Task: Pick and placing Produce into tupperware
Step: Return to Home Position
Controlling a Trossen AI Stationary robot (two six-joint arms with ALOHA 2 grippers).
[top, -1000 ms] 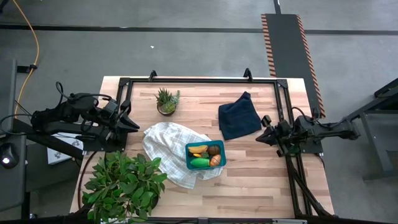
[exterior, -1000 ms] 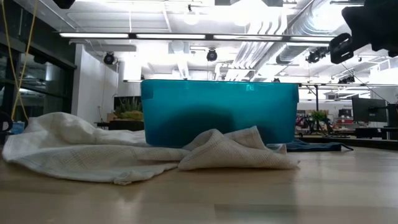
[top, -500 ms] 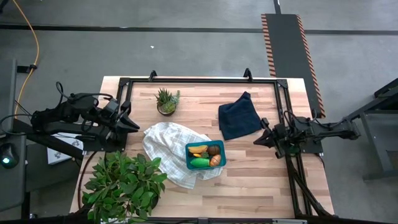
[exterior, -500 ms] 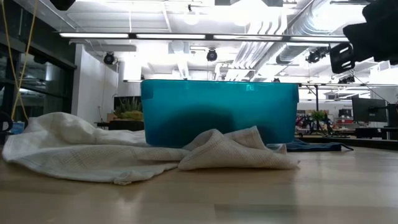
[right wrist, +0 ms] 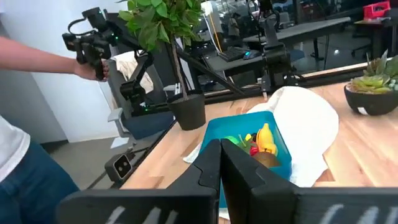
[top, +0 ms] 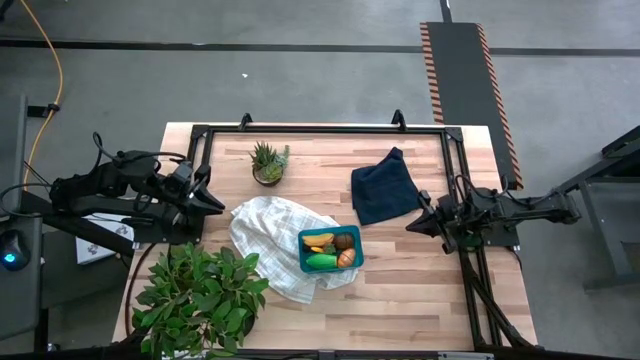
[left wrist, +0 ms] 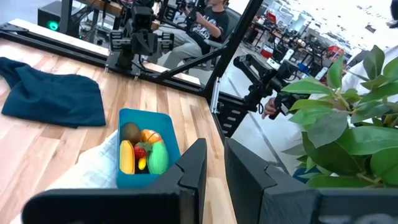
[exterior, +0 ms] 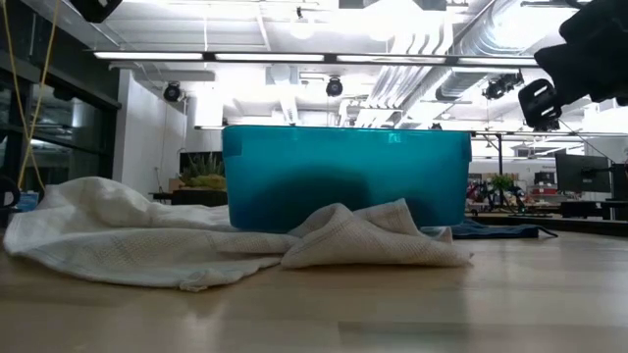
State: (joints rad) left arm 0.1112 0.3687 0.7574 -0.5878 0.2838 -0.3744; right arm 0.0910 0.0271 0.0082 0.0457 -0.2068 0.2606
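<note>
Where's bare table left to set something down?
Bare table corner between tupperware and right hand; also the strip between succulent and navy cloth. Crowded by left hand: leafy plant, white cloth under the tupperware.

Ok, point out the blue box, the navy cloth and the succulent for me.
Box [exterior: 343, 176]: low view, middle of its front wall.
Cloth [top: 385, 192]: high view, centre of the fabric.
Succulent [top: 268, 158]: high view, on its spiky leaves.
</note>
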